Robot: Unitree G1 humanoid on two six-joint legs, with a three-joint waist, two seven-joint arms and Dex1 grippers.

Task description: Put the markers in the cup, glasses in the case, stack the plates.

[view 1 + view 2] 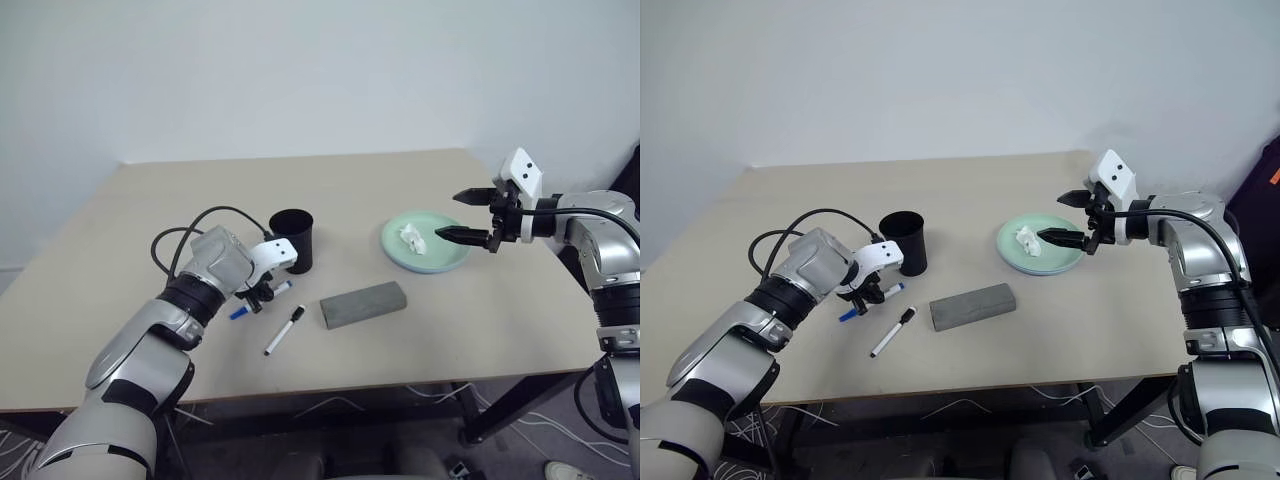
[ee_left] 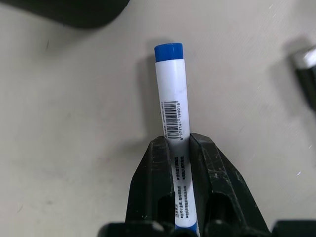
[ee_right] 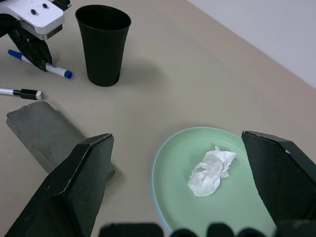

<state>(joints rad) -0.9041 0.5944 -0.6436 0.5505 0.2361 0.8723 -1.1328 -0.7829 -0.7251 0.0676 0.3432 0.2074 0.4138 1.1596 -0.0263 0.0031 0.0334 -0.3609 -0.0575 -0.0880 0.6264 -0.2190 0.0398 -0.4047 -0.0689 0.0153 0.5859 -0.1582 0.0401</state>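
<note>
Crowding the blue marker (image 2: 170, 98) — cup (image 1: 293, 239), black marker (image 1: 284, 330)

The slim white-barrelled marker with blue ends (image 2: 171, 113) carries the only print in the scene. In the left wrist view a black barcode sits on its barrel, with a row of small digits running along one side; they appear to begin 6 9 7 1 1, but the rest is too small to read with certainty. Below the barcode, several lines of tiny black print run along the barrel, too small to make out.
</note>
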